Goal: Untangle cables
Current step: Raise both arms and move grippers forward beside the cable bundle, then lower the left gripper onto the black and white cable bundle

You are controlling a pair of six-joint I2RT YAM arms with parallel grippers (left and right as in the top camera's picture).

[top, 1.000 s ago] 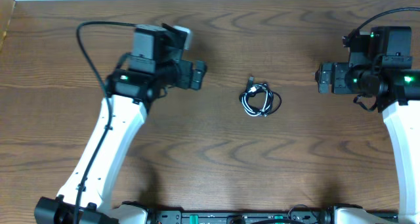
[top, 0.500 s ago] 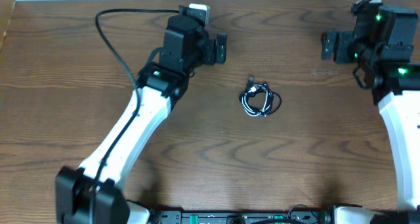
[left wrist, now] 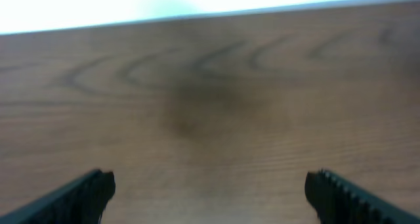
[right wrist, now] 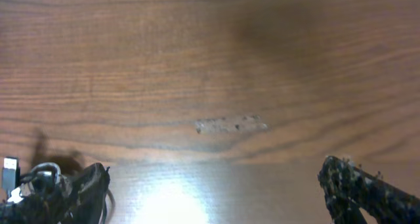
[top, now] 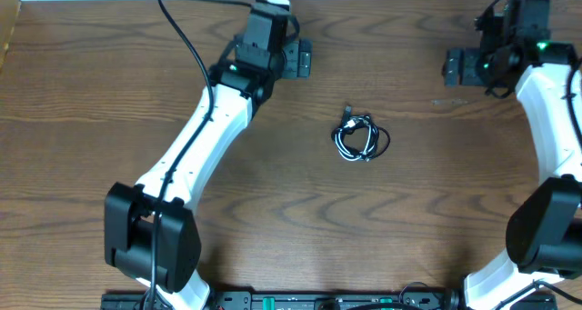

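Cables (top: 361,137) appear light and limp, best pinched at the free plug end (top: 349,110); left gripper (top: 305,60) and right gripper (top: 452,67) stand wide open, empty.

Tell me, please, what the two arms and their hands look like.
The left arm and right arm share white links with black joint housings. The left hand and right hand are black and blocky, ending in toothed black fingers. A thick black cable loops off the left arm's wrist, and a small green light glows near each wrist.
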